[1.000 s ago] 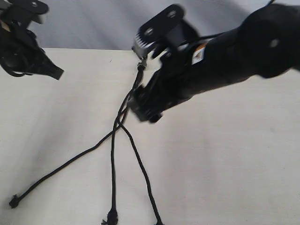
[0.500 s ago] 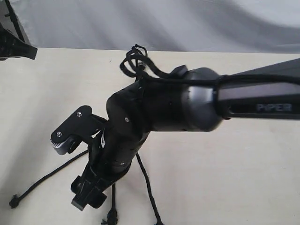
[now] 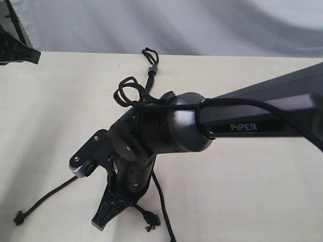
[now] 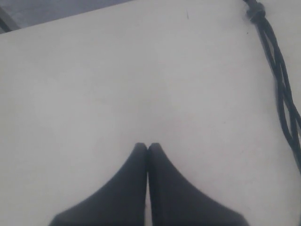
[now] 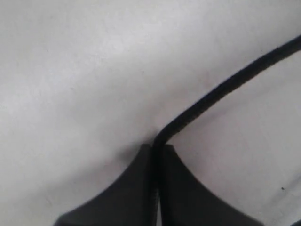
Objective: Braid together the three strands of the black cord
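Your right gripper (image 5: 154,147) is pinched fully closed on one strand (image 5: 225,87) of the black cord (image 3: 150,75). The strand comes straight out from between the fingertips and lies across the table (image 3: 252,191). I can't tell which of the three it is.

In the exterior view the right arm (image 3: 242,121) reaches across the middle and points down, with the gripper tips at the table surface. It hides the middle stretch of the cord. The arm cable (image 3: 128,93) loops over the wrist.

The cord's joined end lies at the back of the table, with the grey band (image 3: 153,66) and short loops just beyond it. The left strand (image 3: 45,199) runs out to a knotted tip near the front left. A frayed tip (image 3: 150,220) lies just beside the right gripper. A third strand (image 3: 162,204) runs off the front edge of the view.

Your left gripper (image 4: 148,146) is closed with its fingertips touching and holds nothing. It hangs over bare table, well apart from the cord, which shows only at the edge of its wrist view.
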Motion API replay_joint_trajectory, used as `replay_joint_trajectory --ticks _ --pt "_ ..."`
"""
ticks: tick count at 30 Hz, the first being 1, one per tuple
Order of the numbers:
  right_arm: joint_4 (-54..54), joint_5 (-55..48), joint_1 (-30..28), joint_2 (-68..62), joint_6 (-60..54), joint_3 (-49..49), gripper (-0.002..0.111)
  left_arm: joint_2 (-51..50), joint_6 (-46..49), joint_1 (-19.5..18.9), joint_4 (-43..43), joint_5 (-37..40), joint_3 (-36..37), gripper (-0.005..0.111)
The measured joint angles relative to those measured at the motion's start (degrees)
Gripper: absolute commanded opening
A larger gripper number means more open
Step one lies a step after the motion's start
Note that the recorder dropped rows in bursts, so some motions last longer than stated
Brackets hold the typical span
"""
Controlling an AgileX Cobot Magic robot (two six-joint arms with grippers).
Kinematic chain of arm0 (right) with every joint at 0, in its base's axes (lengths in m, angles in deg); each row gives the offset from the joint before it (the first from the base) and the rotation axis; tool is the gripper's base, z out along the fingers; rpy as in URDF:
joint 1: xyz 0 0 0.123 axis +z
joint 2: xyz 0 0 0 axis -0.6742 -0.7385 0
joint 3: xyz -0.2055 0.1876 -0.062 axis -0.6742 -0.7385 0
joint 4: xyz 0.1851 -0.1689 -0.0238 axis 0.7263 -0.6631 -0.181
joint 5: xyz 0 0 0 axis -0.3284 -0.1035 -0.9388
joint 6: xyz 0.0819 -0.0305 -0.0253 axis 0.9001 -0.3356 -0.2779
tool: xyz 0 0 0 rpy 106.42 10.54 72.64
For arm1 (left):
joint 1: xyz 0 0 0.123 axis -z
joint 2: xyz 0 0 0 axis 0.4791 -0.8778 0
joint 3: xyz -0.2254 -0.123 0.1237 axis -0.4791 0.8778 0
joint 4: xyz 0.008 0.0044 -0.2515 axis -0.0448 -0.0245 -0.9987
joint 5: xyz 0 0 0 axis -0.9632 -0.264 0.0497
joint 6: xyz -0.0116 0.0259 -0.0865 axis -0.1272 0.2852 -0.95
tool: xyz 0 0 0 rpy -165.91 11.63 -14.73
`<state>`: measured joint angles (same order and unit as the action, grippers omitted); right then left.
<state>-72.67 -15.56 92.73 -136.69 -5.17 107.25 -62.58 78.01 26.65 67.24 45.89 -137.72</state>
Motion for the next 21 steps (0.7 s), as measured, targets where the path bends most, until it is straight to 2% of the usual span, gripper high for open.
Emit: replay_joint_trajectory --ticks 7,16,21 --pt "-0.6 -6.5 0.0 2.9 -3.7 5.3 0.0 0.0 0.0 0.0 0.0 0.0 0.0 0.001" --pt "-22.3 -9.0 -1.4 4.5 -5.4 8.3 0.0 0.0 0.0 0.0 0.0 0.0 0.0 0.001" --pt "-25.1 -6.9 -4.5 1.7 -5.2 7.9 0.0 0.0 0.0 0.0 0.0 0.0 0.0 0.001"
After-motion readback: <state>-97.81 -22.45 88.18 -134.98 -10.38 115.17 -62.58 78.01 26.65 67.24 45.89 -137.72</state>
